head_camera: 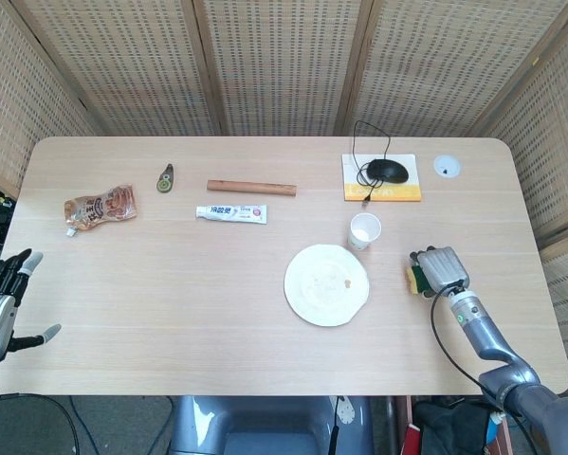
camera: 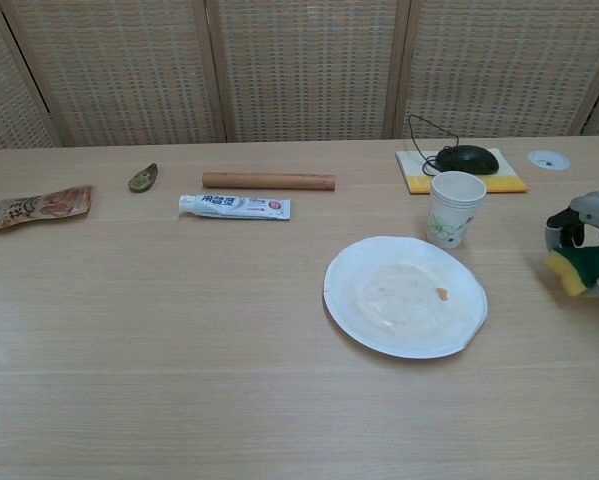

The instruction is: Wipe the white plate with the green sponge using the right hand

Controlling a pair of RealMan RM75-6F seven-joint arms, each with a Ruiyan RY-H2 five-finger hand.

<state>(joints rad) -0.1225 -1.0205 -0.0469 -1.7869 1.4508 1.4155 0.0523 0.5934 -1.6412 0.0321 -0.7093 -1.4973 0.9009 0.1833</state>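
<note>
Green sponge [camera: 585,266] sat inside the right robot hand [head_camera: 438,270], whose fingers curled around it. White plate [head_camera: 326,284] lay on the counter [head_camera: 170,284] to that hand's left, nearby but not touching.

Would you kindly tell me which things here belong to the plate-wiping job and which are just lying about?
Belonging to the job:
white plate
green sponge
right robot hand

Lying about:
paper cup
toothpaste tube
wooden rod
snack pouch
mouse on its pad
</note>
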